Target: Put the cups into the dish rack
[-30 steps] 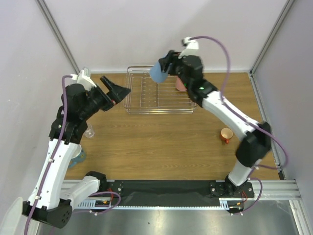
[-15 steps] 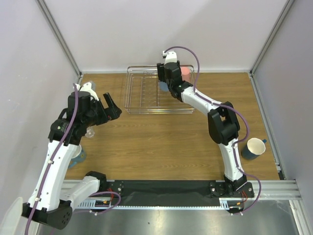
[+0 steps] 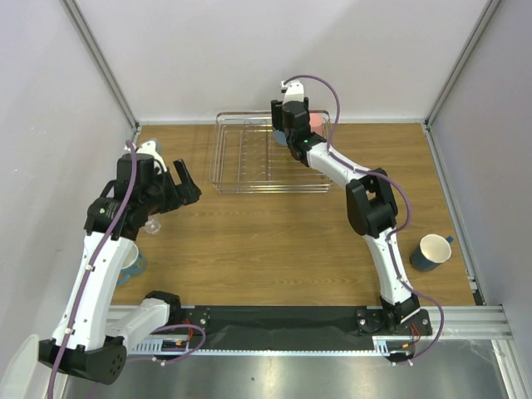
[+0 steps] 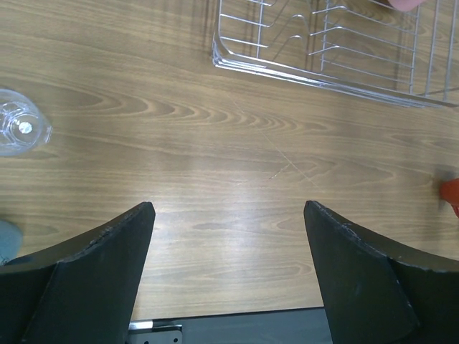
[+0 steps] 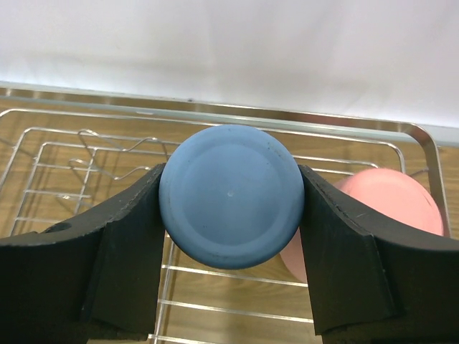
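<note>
While the right tool [image 5: 229,183] is clamped on the light blue tumbler [image 5: 229,201], it holds this tumbler over the dish rack [image 3: 249,158], just beside the pink tumbler [image 5: 391,201] in the rack. The left tool [image 4: 229,208] hangs with fingers apart above the tabletop [image 3: 274,241], near the clear glass [image 4: 21,129].

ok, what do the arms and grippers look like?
Both alike: left arm and right arm have white links, black joints, a purple cable along each. The left gripper and right gripper each have two matte black wedge-shaped fingers, edges slightly scuffed.
</note>
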`<state>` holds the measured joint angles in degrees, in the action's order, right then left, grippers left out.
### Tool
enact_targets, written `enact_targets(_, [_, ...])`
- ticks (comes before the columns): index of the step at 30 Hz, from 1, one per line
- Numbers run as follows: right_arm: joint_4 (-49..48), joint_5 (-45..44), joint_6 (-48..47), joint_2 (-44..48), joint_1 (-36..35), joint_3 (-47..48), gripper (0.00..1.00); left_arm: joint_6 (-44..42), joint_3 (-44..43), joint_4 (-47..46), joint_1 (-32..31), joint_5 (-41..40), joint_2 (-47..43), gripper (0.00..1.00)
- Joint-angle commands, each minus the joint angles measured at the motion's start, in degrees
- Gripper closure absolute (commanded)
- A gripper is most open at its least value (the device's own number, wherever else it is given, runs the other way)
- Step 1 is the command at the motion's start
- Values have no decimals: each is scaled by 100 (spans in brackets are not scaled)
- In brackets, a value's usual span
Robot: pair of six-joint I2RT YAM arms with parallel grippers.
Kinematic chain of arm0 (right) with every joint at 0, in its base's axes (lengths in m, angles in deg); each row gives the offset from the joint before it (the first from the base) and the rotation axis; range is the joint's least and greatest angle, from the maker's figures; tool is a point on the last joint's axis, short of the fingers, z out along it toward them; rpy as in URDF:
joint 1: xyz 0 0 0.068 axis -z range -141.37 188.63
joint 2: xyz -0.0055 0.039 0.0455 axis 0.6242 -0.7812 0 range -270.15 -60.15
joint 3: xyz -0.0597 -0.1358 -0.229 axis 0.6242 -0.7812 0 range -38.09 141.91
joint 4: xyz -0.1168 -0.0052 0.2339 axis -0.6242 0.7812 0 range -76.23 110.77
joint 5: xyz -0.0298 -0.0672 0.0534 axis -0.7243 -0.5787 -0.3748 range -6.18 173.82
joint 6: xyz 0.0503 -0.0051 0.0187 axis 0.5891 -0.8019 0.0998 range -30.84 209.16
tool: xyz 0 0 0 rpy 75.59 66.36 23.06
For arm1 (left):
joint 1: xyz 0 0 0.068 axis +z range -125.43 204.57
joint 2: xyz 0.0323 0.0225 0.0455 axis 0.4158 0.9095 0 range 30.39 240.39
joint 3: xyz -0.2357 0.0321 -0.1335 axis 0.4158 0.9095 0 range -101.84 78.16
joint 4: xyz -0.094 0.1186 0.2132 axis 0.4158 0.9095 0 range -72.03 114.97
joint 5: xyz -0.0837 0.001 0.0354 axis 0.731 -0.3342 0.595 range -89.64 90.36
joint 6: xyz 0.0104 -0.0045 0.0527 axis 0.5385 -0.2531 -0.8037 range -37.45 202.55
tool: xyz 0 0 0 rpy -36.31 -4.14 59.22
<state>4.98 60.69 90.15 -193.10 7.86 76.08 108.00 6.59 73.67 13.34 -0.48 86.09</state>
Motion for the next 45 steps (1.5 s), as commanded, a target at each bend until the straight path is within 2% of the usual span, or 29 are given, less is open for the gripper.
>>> enact_targets(1, [-298, -51, -12, -196, 0, 509, 100, -163, -182, 81, 103, 14, -24, 9])
enact_targets(22, [-201, -147, 129, -645, -17, 738, 96, -286, -305, 292, 235, -56, 2, 8])
enact_targets(29, [-175, -226, 103, -742, -17, 765, 91, -286, -305, 336, 243, -39, -7, 9])
enact_targets(31, [-157, -192, 103, -750, -9, 747, 85, -278, -305, 345, 243, -30, 2, 9])
enact_targets(32, [-131, -183, 94, -759, -9, 738, 76, -278, -296, 336, 243, -21, 2, 9])
enact_targets(37, [-35, -191, 94, -724, -70, 703, 57, -269, -296, 362, 243, 31, 20, 8])
enact_targets(39, [-8, -148, 111, -680, -96, 721, 47, -243, -296, 354, 252, 40, 28, 7])
enact_targets(41, [53, -156, 155, -645, -123, 756, 31, -216, -287, 327, 252, 119, 63, 7])
enact_targets(45, [80, -200, 77, -557, -141, 844, 15, -190, -287, 248, 252, 321, 64, 7])
